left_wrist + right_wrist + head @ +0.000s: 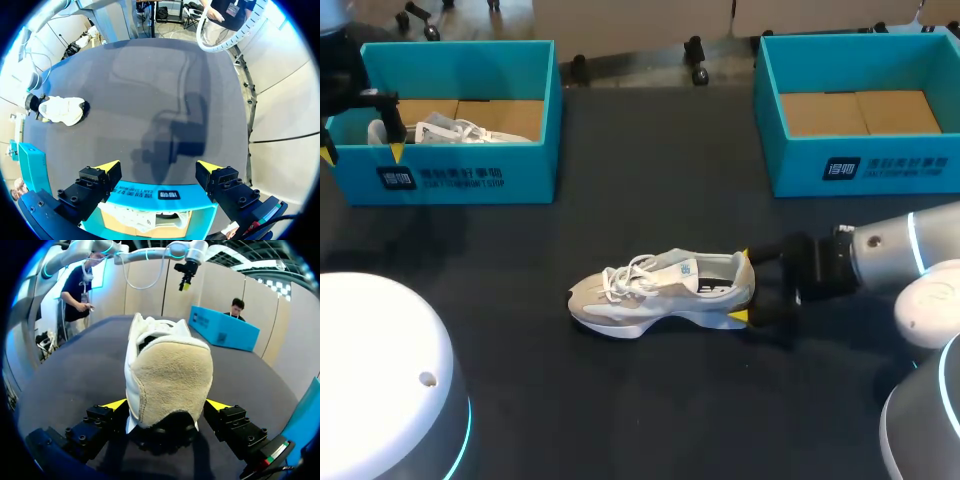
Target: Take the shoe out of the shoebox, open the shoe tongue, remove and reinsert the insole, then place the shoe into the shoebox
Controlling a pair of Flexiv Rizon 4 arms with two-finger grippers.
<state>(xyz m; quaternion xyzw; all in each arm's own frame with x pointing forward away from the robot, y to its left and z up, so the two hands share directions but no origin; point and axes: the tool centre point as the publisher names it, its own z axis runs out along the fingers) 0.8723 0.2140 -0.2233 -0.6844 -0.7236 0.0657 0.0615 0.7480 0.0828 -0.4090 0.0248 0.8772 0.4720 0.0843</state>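
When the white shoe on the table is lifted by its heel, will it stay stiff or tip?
The shoe likely keeps its shape, since its sole looks thick. With the right gripper only at the heel, the long toe end may dip. The rough-looking heel fabric probably will not slip.

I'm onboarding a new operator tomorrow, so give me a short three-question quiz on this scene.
1. Multiple choice: which end of the shoe on the table is at the right hand? A toe; B heel; C tongue.
2. True or false: that shoe lies on its side.
3. Short answer: what lies in the left shoebox, under the left hand?
Key: 1 B. 2 False, it stands on its sole. 3 A second white shoe.
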